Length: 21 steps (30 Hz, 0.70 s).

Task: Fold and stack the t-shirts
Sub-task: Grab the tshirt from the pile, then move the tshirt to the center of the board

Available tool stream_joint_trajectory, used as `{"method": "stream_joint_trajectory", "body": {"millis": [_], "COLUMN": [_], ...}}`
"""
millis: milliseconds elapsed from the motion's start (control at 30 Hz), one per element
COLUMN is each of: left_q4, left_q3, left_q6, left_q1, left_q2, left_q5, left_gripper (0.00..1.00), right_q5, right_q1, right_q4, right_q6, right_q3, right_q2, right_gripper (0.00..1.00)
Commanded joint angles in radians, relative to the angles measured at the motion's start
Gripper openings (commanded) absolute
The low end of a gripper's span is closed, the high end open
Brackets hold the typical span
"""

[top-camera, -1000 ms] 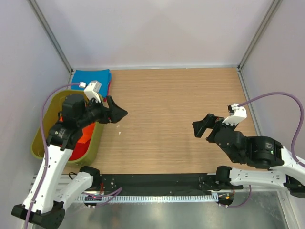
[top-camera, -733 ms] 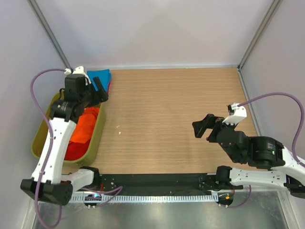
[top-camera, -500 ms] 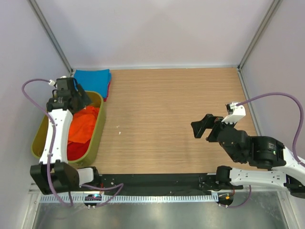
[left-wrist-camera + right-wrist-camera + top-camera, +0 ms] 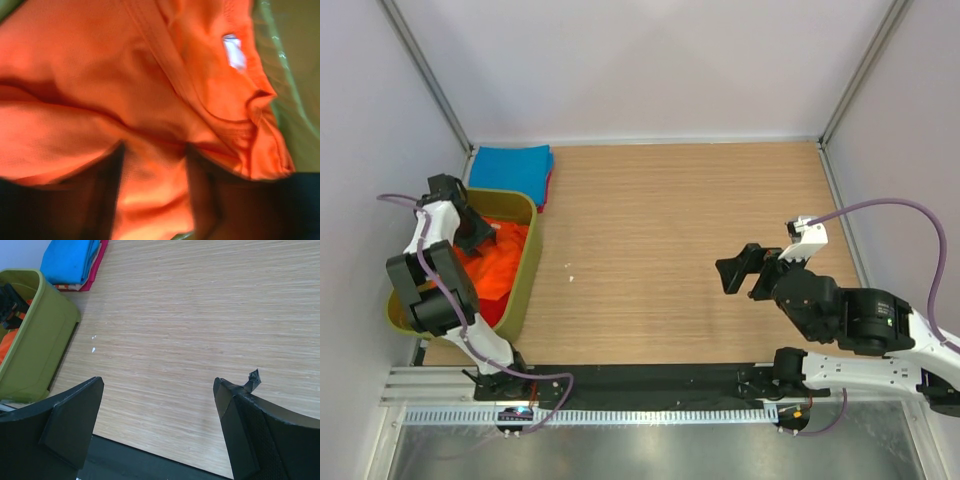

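Wood-grain table (image 4: 670, 240) between pale walls. At left edge, in olive tub (image 4: 526, 285), crumpled orange t-shirt (image 4: 150, 90), white neck label (image 4: 233, 50) up, over red cloth (image 4: 492, 312). Left gripper (image 4: 152, 160) down in tub, jaws apart, fold of orange cloth between. Beyond tub's far end, folded blue t-shirt (image 4: 515, 165) atop red t-shirt (image 4: 98, 267). Well right, right gripper (image 4: 160, 390) above table, jaws wide apart, holding nothing.

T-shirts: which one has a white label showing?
The orange one, crumpled in the tub; the blue one lies folded outside it, no label showing.
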Motion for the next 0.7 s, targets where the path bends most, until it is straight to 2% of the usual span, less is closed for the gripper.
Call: {"method": "stream_joint_trajectory", "body": {"millis": [0, 33, 67, 133, 233, 267, 433, 533, 567, 600, 667], "left_q4": [-0.002, -0.004, -0.010, -0.062, -0.145, -0.163, -0.130, 0.060, 0.212, 0.298, 0.482], "left_q3": [0.042, 0.045, 0.051, 0.084, 0.195, 0.277, 0.506, 0.580, 0.579, 0.553, 0.519], "left_q6": [0.001, 0.009, 0.011, 0.021, 0.034, 0.034, -0.021, -0.156, -0.208, -0.335, -0.457], "left_q1": [0.003, 0.003, 0.003, 0.003, -0.004, -0.008, -0.137, -0.246, -0.267, -0.302, -0.344], "left_q2": [0.032, 0.028, 0.018, -0.021, -0.116, -0.141, -0.352, -0.425, -0.460, -0.477, -0.480], "left_q5": [-0.009, -0.012, -0.022, -0.045, -0.075, -0.078, 0.044, 0.197, 0.243, 0.365, 0.481], "left_gripper": [0.37, 0.27, 0.12, 0.00, 0.00, 0.00, 0.00, 0.00, 0.00, 0.00, 0.00], "right_q5": [0.019, 0.026, 0.026, 0.025, 0.016, 0.011, 0.002, 0.003, 0.003, 0.000, -0.003], "right_q1": [0.002, 0.004, 0.004, 0.002, 0.004, 0.002, 0.004, 0.004, 0.004, 0.002, 0.004], "right_q4": [0.038, 0.038, 0.041, 0.050, 0.061, 0.067, 0.070, 0.066, 0.055, 0.052, 0.055], "right_q6": [-0.042, -0.045, -0.048, -0.054, -0.063, -0.066, -0.059, -0.042, -0.036, -0.032, -0.034], "right_q3": [0.031, 0.034, 0.032, 0.029, 0.029, 0.031, 0.024, 0.032, 0.035, 0.041, 0.041], "right_q2": [-0.002, -0.001, -0.002, -0.004, 0.002, 0.011, 0.044, 0.061, 0.062, 0.062, 0.045], "right_gripper": [1.00, 1.00, 1.00, 1.00, 1.00, 1.00, 1.00, 1.00, 1.00, 1.00, 1.00]}}
